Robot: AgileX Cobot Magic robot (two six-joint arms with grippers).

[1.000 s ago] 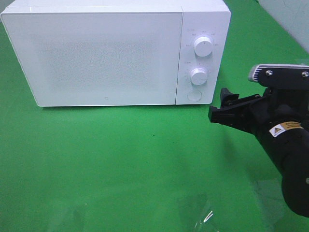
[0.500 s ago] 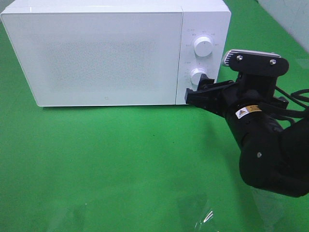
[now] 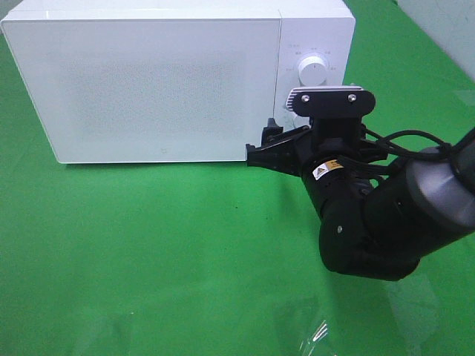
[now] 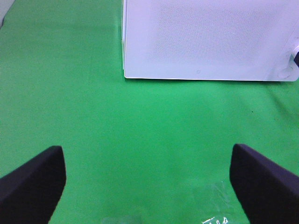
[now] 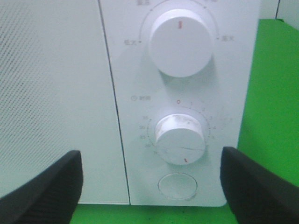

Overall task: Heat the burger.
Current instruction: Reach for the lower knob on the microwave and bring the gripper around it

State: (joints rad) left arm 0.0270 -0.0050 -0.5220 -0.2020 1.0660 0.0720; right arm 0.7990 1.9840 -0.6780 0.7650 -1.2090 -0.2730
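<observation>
Ahead of right gripper [image 5: 149,186], jaws wide: lower dial [image 5: 181,137], round button [image 5: 177,185] on microwave [image 5: 56,93], both covered by arm [image 3: 371,222] in high view. Left gripper [image 4: 149,184] wide, wrist view only.

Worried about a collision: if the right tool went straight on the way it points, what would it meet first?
The right tool faces the control panel of the microwave; probably the protruding lower dial first, or the round button below it. Depth is unclear, so I cannot tell which.

Bright even overhead light, soft shadow under the microwave [image 3: 163,81], small glare, soft wrist views.
</observation>
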